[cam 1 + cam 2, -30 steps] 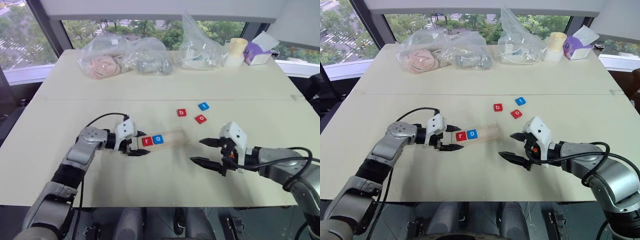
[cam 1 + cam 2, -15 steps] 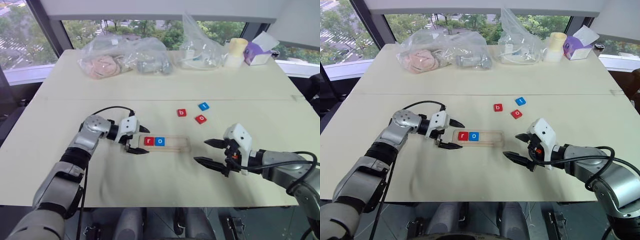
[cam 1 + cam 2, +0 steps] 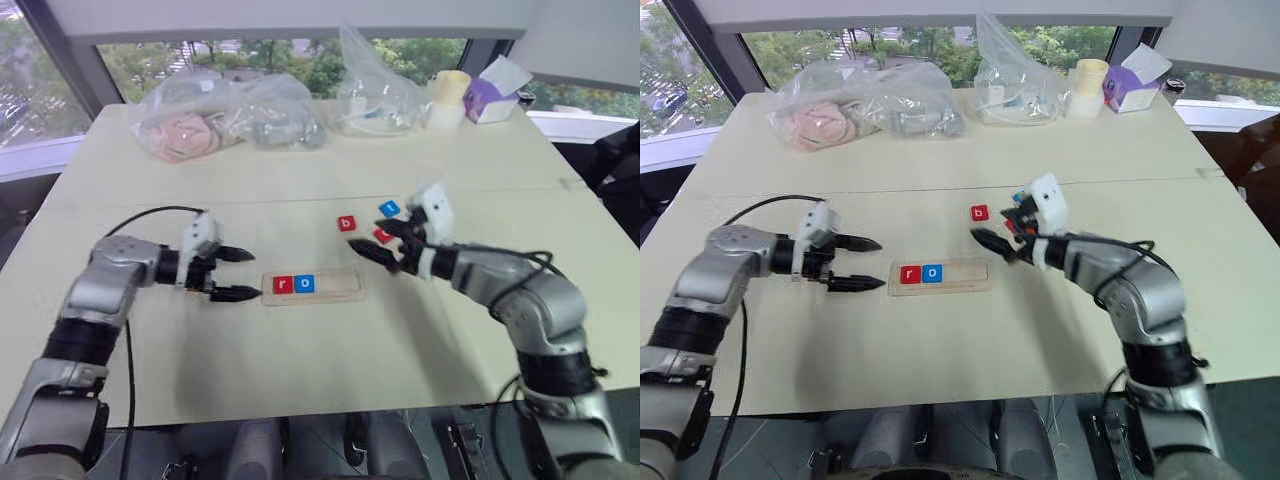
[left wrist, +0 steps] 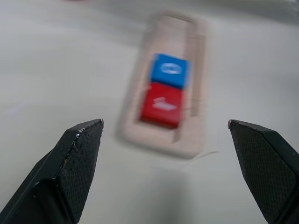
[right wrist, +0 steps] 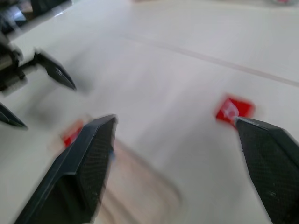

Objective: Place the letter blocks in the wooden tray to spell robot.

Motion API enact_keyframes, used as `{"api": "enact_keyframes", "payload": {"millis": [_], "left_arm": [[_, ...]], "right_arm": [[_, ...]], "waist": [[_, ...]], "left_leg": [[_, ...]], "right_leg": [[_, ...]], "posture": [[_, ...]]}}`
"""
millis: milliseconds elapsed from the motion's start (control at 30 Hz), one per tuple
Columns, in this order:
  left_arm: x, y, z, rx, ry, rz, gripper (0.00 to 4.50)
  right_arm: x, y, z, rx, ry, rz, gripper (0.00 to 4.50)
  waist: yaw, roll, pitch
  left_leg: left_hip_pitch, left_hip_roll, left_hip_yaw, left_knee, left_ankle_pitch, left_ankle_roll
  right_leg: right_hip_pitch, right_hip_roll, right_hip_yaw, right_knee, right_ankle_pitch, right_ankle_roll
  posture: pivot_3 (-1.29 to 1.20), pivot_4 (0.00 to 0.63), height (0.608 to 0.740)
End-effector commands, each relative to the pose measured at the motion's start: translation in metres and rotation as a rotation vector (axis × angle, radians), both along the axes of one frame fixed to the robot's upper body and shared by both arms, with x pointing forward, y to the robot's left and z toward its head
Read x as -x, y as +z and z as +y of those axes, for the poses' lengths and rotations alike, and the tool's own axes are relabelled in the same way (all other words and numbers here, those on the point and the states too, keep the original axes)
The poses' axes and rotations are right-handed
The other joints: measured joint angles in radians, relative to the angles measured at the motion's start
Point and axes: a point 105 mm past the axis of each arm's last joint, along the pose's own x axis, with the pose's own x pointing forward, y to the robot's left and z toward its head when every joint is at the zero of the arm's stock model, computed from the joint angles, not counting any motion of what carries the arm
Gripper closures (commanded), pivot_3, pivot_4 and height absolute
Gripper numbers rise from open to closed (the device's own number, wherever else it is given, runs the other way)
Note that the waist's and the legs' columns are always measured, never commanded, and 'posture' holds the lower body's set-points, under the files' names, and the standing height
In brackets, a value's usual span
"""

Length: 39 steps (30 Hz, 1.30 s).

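The wooden tray [image 3: 335,286] lies flat mid-table, holding a red "r" block [image 3: 281,285] and a blue "o" block [image 3: 305,284] at its left end. My left gripper [image 3: 254,274] is open and empty, a short way off the tray's left end; in its wrist view the tray [image 4: 194,88] lies ahead between the fingers [image 4: 70,163]. A red "b" block [image 3: 346,223] and a blue "t" block [image 3: 390,208] lie loose behind the tray. My right gripper [image 3: 380,240] hovers open by them, partly covering a red block [image 3: 383,236].
Along the table's far edge lie clear plastic bags [image 3: 190,125] with soft things inside, another bag [image 3: 370,95], a pale cup [image 3: 447,98] and a purple tissue box [image 3: 488,95]. A seam [image 3: 150,205] crosses the table behind the blocks.
My left gripper let go of the tray's left end, opened and drew back to the left. The right gripper swung forward and left to the loose blocks. The camera view shifted too.
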Motion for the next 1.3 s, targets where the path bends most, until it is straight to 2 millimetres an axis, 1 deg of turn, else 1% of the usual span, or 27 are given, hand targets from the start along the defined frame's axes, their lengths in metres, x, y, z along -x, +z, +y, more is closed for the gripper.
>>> {"api": "enact_keyframes", "payload": {"millis": [33,100,167,200,267,300,400,600,700,833,933,1000,1033,1067,1100,1133,1200,1233,1300], "left_arm": [[0.000,0.041,-0.002,0.081,0.122,-0.157,0.03],[0.008,0.049,-0.006,0.084,0.157,-0.198,0.03],[0.015,0.055,-0.005,0.080,0.212,-0.231,0.03],[0.019,0.061,0.002,0.094,0.265,-0.250,0.03],[0.026,0.068,0.009,0.111,0.325,-0.266,0.03],[0.030,0.068,0.010,0.114,0.336,-0.266,0.03],[0.038,0.061,0.005,0.109,0.334,-0.240,0.03],[0.039,0.055,0.001,0.103,0.348,-0.231,0.03],[0.039,0.054,-0.002,0.099,0.347,-0.230,0.00],[0.039,0.053,-0.004,0.094,0.342,-0.228,0.00],[0.037,0.050,-0.012,0.076,0.307,-0.224,0.00],[0.039,0.050,-0.020,0.061,0.262,-0.219,0.00],[0.041,0.050,-0.025,0.052,0.232,-0.213,0.00],[0.044,0.050,-0.029,0.042,0.205,-0.207,0.00],[0.047,0.048,-0.034,0.023,0.168,-0.202,0.00],[0.050,0.047,-0.039,0.008,0.135,-0.198,0.00],[0.054,0.046,-0.049,-0.017,0.073,-0.192,0.00],[0.057,0.044,-0.056,-0.027,0.029,-0.184,0.00],[0.065,0.042,-0.065,-0.052,-0.058,-0.158,0.00]], "right_arm": [[-0.023,-0.016,0.003,0.055,-0.109,0.050,0.44],[-0.034,-0.022,0.006,0.066,-0.149,0.074,0.44],[-0.040,-0.024,0.004,0.055,-0.186,0.096,0.44],[-0.043,-0.026,0.005,0.062,-0.192,0.103,0.44],[-0.046,-0.028,0.008,0.072,-0.195,0.111,0.44],[-0.047,-0.030,0.010,0.069,-0.194,0.117,0.44],[-0.053,-0.037,0.021,0.076,-0.186,0.132,0.44],[-0.067,-0.050,0.040,0.088,-0.206,0.156,0.44],[-0.075,-0.051,0.035,0.097,-0.260,0.141,1.24],[-0.077,-0.050,0.031,0.105,-0.289,0.134,3.27],[-0.076,-0.045,0.028,0.100,-0.285,0.127,3.33],[-0.077,-0.021,0.016,0.055,-0.321,0.059,3.33],[-0.074,-0.006,0.005,0.033,-0.342,0.023,3.33],[-0.070,0.007,-0.005,0.022,-0.362,-0.008,3.33],[-0.062,0.016,-0.015,0.017,-0.375,-0.019,3.33],[-0.053,0.021,-0.024,0.020,-0.390,-0.021,3.33],[-0.035,0.020,-0.040,0.036,-0.439,-0.002,3.33],[-0.023,0.015,-0.051,0.050,-0.479,0.024,3.33],[0.002,0.004,-0.066,0.066,-0.547,0.077,3.33]], "waist": [[0.006,0.000,0.000],[0.011,0.000,0.000],[0.014,0.000,0.000],[0.014,0.000,0.000],[0.012,0.000,0.000],[0.012,0.000,0.000],[0.008,0.000,0.000],[-0.007,0.000,0.000],[-0.009,0.000,0.000],[-0.009,0.001,0.000],[-0.007,0.001,0.000],[-0.001,0.001,0.000],[-0.001,0.001,0.000],[0.001,0.001,0.000],[0.000,0.001,0.000],[0.003,0.001,0.000],[0.004,0.001,0.000],[0.003,0.001,0.000],[0.004,0.001,-0.001]], "left_leg": [[0.000,0.000,0.000,0.000,0.000,0.000],[-0.001,0.000,0.001,0.000,0.000,0.000],[-0.001,0.000,0.003,0.000,0.000,0.000],[-0.001,0.000,0.003,0.000,0.000,0.000],[-0.001,0.000,0.004,0.000,0.000,0.000],[-0.001,0.000,0.004,0.000,0.000,0.000],[0.000,0.002,0.004,0.000,0.000,0.000],[0.000,0.004,0.004,0.000,0.000,0.000],[0.001,0.005,0.004,0.000,0.000,0.000],[0.001,0.005,0.004,0.000,0.000,-0.001],[0.001,0.005,0.004,0.000,0.000,-0.001],[0.001,0.005,0.004,0.000,0.000,-0.001],[0.000,0.005,0.004,0.000,0.000,-0.001],[0.000,0.005,0.004,0.000,0.000,-0.001],[-0.003,0.005,0.004,0.000,0.000,-0.001],[-0.004,0.005,0.004,0.000,0.000,-0.001],[-0.005,0.005,0.004,0.000,0.000,-0.001],[-0.005,0.005,0.005,-0.001,0.000,-0.001],[-0.005,0.005,0.005,-0.002,0.000,-0.001]], "right_leg": [[0.000,0.000,0.000,0.000,0.000,0.000],[0.000,0.000,0.000,0.000,0.002,-0.003],[-0.001,0.000,0.002,-0.001,0.002,-0.003],[-0.001,0.000,0.002,-0.001,0.002,-0.003],[-0.002,0.000,0.003,0.000,0.003,-0.003],[-0.002,0.001,0.003,0.000,0.003,-0.003],[-0.002,0.002,0.003,0.000,0.002,-0.004],[-0.003,0.005,0.003,0.000,0.002,-0.006],[-0.003,0.007,0.004,0.000,0.002,-0.007],[-0.003,0.007,0.004,0.000,0.004,-0.010],[-0.003,0.007,0.004,0.000,0.003,-0.010],[-0.003,0.007,0.004,0.000,0.003,-0.010],[-0.003,0.007,0.004,0.000,0.003,-0.010],[-0.004,0.007,0.004,0.000,0.003,-0.010],[-0.006,0.007,0.004,0.000,0.003,-0.011],[-0.007,0.007,0.005,0.000,0.004,-0.010],[-0.008,0.007,0.005,-0.001,0.005,-0.008],[-0.008,0.007,0.005,-0.002,0.004,-0.008],[-0.008,0.007,0.005,-0.002,0.004,-0.008]], "posture": [[0.00,0.150,0.740],[0.00,0.150,0.740],[0.00,0.150,0.740],[0.00,0.150,0.740],[0.00,0.150,0.740],[0.00,0.150,0.740],[0.00,0.150,0.740],[0.00,0.150,0.740],[0.00,0.150,0.740],[0.00,0.150,0.740],[0.00,0.150,0.740],[0.00,0.150,0.740],[0.00,0.150,0.740],[0.00,0.150,0.740],[0.00,0.150,0.740],[0.00,0.150,0.740],[0.00,0.150,0.740],[0.00,0.150,0.740],[0.00,0.150,0.740]]}}
